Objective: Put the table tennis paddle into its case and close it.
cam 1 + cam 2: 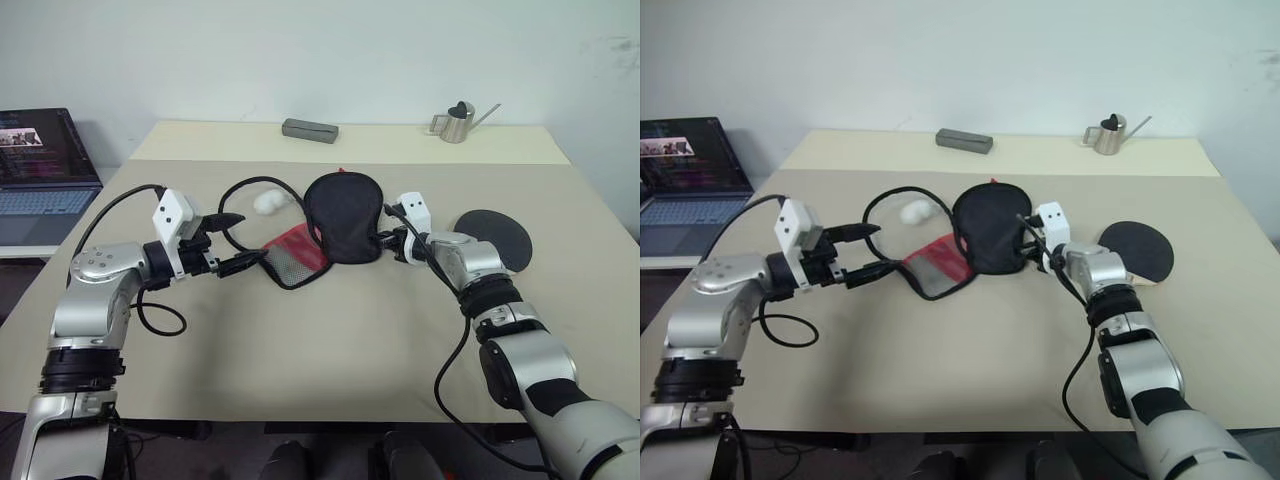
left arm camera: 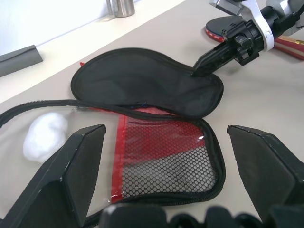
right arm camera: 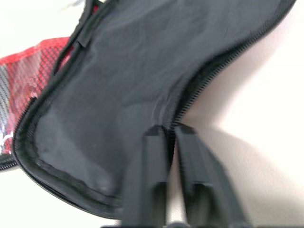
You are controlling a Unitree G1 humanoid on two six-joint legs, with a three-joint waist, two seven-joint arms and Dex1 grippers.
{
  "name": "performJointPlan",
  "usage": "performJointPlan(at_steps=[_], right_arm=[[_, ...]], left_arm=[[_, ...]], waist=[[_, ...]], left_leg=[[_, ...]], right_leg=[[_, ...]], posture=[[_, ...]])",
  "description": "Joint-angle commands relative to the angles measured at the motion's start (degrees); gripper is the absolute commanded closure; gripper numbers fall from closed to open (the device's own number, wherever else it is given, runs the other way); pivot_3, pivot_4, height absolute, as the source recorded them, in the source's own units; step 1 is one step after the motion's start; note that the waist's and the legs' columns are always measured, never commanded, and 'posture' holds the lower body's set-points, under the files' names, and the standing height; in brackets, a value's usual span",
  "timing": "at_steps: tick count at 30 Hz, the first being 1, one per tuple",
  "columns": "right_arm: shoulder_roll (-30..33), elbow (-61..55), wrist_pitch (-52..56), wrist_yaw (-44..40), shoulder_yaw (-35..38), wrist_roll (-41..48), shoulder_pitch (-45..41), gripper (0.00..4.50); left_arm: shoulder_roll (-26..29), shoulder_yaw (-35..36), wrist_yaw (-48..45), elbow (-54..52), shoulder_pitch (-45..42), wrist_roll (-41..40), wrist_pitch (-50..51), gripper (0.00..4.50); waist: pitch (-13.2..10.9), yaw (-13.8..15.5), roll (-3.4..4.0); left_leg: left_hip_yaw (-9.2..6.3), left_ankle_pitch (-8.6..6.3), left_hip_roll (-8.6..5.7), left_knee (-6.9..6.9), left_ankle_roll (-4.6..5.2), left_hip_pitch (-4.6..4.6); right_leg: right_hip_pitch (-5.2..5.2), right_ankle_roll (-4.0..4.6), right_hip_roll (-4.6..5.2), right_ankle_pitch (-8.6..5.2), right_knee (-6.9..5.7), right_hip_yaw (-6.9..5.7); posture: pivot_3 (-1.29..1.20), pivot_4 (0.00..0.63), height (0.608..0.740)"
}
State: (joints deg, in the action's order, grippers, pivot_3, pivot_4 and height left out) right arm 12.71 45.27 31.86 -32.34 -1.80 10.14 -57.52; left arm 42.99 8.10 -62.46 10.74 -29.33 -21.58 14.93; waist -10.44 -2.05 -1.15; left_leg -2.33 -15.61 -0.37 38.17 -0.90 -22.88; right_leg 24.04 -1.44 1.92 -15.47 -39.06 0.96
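The case lies unzipped in the middle of the table, its black flap (image 1: 345, 215) spread open above the red mesh part (image 1: 295, 255). The white pom-pom (image 1: 267, 202) rests inside the looping zip edge to the left. My right gripper (image 3: 170, 130) is shut on the zip edge of the black flap, on the flap's right side (image 1: 383, 240). My left gripper (image 1: 240, 240) stands open just left of the red mesh part, holding nothing. The table tennis paddle (image 1: 1137, 245) lies flat to the right, behind my right forearm, dark head showing.
An open laptop (image 1: 45, 165) sits on a low surface to the left. A grey bar (image 1: 310, 130) and a small metal watering can (image 1: 458, 122) stand on the far table. Bare tabletop (image 1: 330, 350) stretches in front of the case.
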Motion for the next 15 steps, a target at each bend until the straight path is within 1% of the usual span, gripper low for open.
performJointPlan(at_steps=[1, 6, 10, 15], right_arm=[[-0.1, -2.9, 0.5, 0.6, 0.4, -0.4, -0.2, 4.46], [0.9, -7.3, 4.8, 1.5, 0.5, -0.2, 1.0, 4.46], [1.5, -13.7, 8.7, 1.5, -0.4, -0.2, 3.7, 4.46], [2.1, -20.2, 13.3, 2.3, 0.2, 0.5, 6.6, 4.46]], left_arm=[[0.7, 0.6, -0.4, -0.8, -1.2, -0.4, -0.6, 0.0], [1.3, 0.9, -1.2, -1.7, 0.1, -0.4, -0.8, 0.0], [1.9, 1.1, -1.8, -2.4, 0.7, -0.6, -0.7, 0.0], [2.0, 0.9, -2.2, -2.7, 0.8, -0.6, -0.7, 0.0]], waist=[[0.0, 0.0, 0.0], [0.0, 0.0, 0.0], [0.0, 0.0, 0.0], [0.0, 0.1, 0.0]], left_leg=[[0.01, 0.0, 0.0, 0.0, 0.0, 0.0], [0.02, 0.0, 0.0, -0.01, 0.0, -0.01], [0.01, 0.0, 0.01, -0.03, 0.0, -0.02], [0.03, 0.0, 0.0, -0.03, 0.0, -0.02]], right_leg=[[0.0, 0.0, 0.0, 0.0, 0.0, 0.0], [0.01, 0.0, 0.01, 0.0, 0.01, 0.01], [0.02, 0.0, 0.01, 0.0, 0.02, 0.01], [0.02, 0.0, 0.01, 0.0, 0.01, 0.01]], posture=[[0.0, 0.15, 0.74], [0.0, 0.15, 0.74], [0.0, 0.15, 0.74], [0.0, 0.15, 0.74]])
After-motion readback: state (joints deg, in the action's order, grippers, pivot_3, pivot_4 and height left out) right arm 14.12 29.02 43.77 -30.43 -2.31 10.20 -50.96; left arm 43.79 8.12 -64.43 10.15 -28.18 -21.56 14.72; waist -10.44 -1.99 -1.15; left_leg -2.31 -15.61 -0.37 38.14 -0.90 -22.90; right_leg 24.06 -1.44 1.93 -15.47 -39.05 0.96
